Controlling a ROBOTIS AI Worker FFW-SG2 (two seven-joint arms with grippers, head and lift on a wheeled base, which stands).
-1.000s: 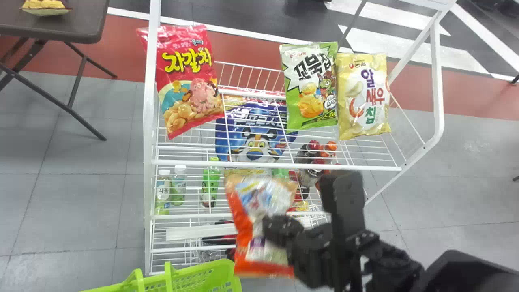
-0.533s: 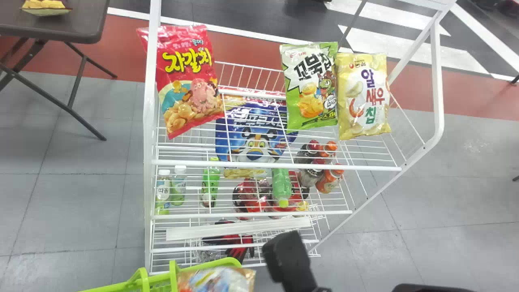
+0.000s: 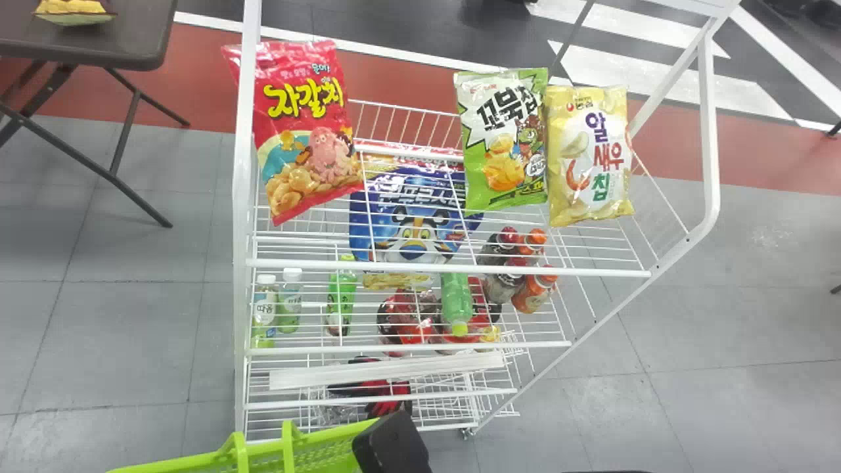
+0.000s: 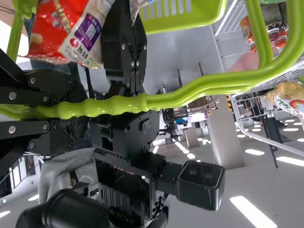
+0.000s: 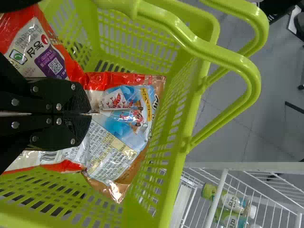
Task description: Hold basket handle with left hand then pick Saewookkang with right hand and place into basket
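At the head view's bottom edge, part of my right gripper's black arm [image 3: 391, 443] overlaps the green basket [image 3: 315, 453]. In the right wrist view my right gripper [image 5: 89, 114] is shut on the red-orange Saewookkang bag [image 5: 121, 121], pinching its middle. The bag is within the outline of the basket [image 5: 183, 142]; whether it touches the bottom I cannot tell. My left gripper [image 4: 52, 111] is closed around the basket handle [image 4: 190, 95] in the left wrist view, where the bag [image 4: 71, 35] also hangs beside the right gripper's fingers [image 4: 126, 42].
A white wire rack [image 3: 407, 269] stands ahead of the basket, with a red snack bag [image 3: 309, 131], a green one [image 3: 502, 141] and a yellow one [image 3: 588, 154] on top. Bottles [image 3: 341, 295] lie on lower shelves. A dark table [image 3: 131, 39] is at the far left.
The right arm has moved down and left in the head view, carrying the bag from before the rack to the basket. The basket has shifted slightly; the bag has left the head view.
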